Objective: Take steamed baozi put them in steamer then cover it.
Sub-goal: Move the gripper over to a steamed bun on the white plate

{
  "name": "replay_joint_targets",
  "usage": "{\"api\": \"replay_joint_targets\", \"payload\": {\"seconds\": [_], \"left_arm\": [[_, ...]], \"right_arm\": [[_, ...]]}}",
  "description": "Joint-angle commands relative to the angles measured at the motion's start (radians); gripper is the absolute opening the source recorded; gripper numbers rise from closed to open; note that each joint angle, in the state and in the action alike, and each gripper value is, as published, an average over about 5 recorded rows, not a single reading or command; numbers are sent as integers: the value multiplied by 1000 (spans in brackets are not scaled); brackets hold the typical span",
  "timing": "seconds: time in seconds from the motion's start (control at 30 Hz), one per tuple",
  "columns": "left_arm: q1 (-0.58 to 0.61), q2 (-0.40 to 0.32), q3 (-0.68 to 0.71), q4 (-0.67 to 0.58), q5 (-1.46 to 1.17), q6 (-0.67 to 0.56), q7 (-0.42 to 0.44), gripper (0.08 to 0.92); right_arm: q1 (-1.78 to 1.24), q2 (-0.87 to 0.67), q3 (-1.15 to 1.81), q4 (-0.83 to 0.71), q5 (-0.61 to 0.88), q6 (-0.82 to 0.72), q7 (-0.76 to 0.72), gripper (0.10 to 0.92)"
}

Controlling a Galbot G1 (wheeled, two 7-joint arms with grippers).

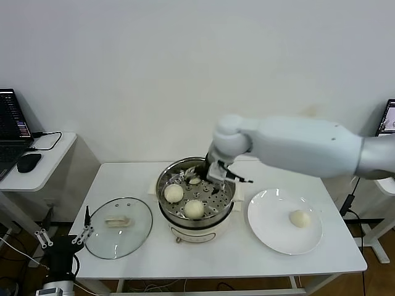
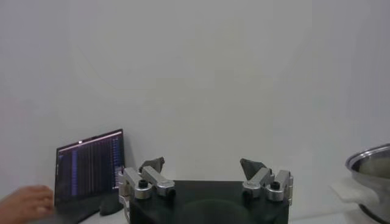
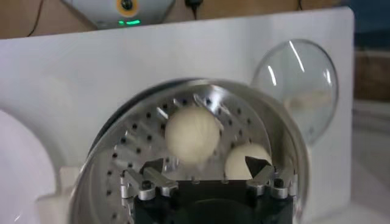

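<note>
Steel steamer (image 1: 196, 185) held three baozi (image 1: 174, 193); above it we saw the right hand (image 3: 207, 164) open, the left hand (image 2: 203, 165) open beside the cover (image 1: 118, 226).

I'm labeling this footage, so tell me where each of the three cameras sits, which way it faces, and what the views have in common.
Head view: high on the robot, looking forward and down at the white table; right arm reaches over the steamer, left gripper beside the cover.
Left wrist view: raised, facing the wall; open left gripper, laptop, steamer rim.
Right wrist view: above the steamer, looking down; open right gripper over baozi.
Shared: all three views show the steamer.
</note>
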Motion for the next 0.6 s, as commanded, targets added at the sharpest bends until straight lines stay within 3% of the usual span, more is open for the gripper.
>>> {"api": "replay_joint_targets", "payload": {"seconds": [0.03,0.2,0.4,0.6], "left_arm": [[-1,20,3,-7,-11,38,-4,823],[-10,42,4,-11,-15,74,-6,823],[-13,58,16,-4,-12,76,5,823],[-11,66,22,-5,-4,77,12,823]], "right_arm": [[124,-220,-14,85,135,-399,-41,823],[132,-411,-44,167,165,-531,-20,823],[-62,-610,63,178,109,-491,-27,823],[-341,-707,252,107,-12,-442,-47,823]]}}
